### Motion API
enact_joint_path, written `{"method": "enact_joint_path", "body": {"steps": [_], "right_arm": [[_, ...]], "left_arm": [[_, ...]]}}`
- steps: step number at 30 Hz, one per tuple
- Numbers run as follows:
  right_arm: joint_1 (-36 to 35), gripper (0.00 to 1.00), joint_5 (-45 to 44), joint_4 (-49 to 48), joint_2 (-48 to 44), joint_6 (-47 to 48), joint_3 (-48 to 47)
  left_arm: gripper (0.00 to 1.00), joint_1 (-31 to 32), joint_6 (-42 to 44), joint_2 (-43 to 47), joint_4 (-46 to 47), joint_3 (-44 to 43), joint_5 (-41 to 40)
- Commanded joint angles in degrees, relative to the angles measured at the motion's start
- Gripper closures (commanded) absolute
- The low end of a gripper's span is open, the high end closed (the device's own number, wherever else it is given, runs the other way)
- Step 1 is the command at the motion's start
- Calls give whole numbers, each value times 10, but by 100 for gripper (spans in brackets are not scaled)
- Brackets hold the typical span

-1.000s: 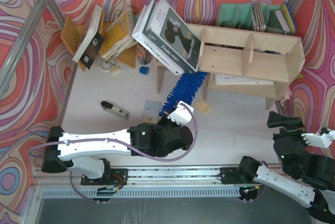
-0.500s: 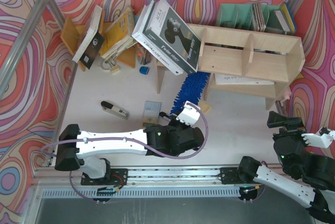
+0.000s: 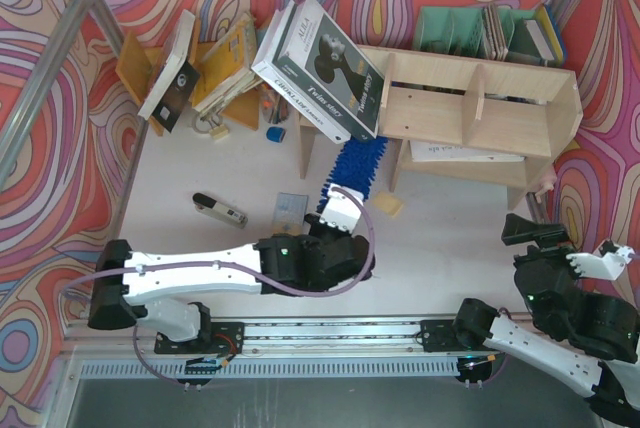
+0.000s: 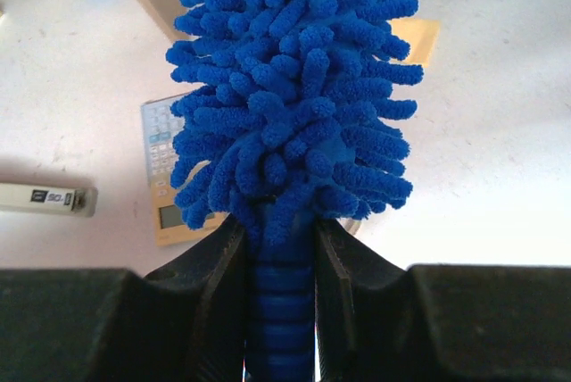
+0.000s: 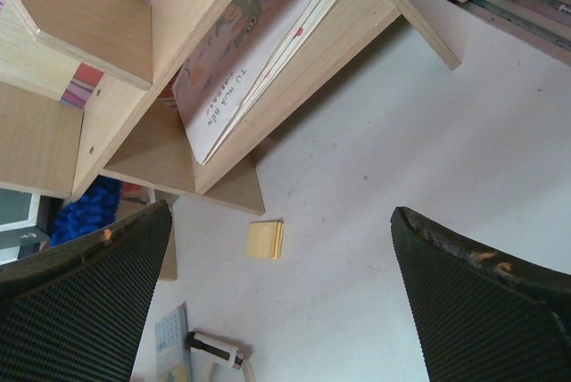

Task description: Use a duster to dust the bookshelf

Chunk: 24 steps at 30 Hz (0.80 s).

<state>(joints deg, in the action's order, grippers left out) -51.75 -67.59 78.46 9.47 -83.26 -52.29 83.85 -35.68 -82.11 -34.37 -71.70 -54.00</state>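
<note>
Top view, centre: your left gripper [image 3: 328, 216] is clamped on the handle of the duster [image 3: 352, 166]. In the left wrist view both black fingers [image 4: 219, 284] press against the ribbed blue handle at the bottom of the frame, just below the fluffy head.

The duster's head points up-frame from the grip, toward the left end of the bookshelf [image 3: 470, 113]. Its tip sits beside the shelf's left upright, under the corner of the large white book [image 3: 320, 68] leaning on that end. You cannot tell whether the bristles touch the wood.

Right of the frame, lower edge: your right gripper [image 5: 282, 217] stands with its jaws wide apart, holding nothing, well apart from the duster. Its wrist view looks up at the bookshelf's lower compartment, where flat books [image 5: 259, 52] lie stacked.

On the white table [image 3: 450, 238]:
- calculator [image 3: 290, 208], just left of the duster handle
- small yellow pad [image 3: 390, 206], just right of it
- white-and-black stapler-like item [image 3: 218, 210], further left

Upper right: green file holder [image 3: 470, 30] behind the bookshelf.
Upper left: orange-brown rack [image 3: 135, 63] with leaning books.
</note>
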Motion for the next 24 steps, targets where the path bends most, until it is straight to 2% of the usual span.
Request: {"method": "enact_joint_path", "body": {"steps": [1, 3, 8, 13, 20, 24], "right_arm": [[-3, 1, -6, -64, 3, 63, 23], [-3, 1, 0, -95, 7, 80, 41], [-2, 1, 5, -204, 30, 192, 87], [-3, 1, 12, -263, 48, 216, 140], [-3, 1, 36, -388, 21, 278, 240], [-3, 1, 52, -476, 6, 363, 283]], "left_arm": [[100, -25, -42, 51, -38, 22, -46], [100, -38, -48, 68, -53, 30, -50], [100, -80, -71, 101, -89, 48, -36], [100, -103, -85, 128, -114, 72, -38], [100, -125, -97, 166, -130, 102, -37], [100, -126, -92, 161, -117, 107, -12]]}}
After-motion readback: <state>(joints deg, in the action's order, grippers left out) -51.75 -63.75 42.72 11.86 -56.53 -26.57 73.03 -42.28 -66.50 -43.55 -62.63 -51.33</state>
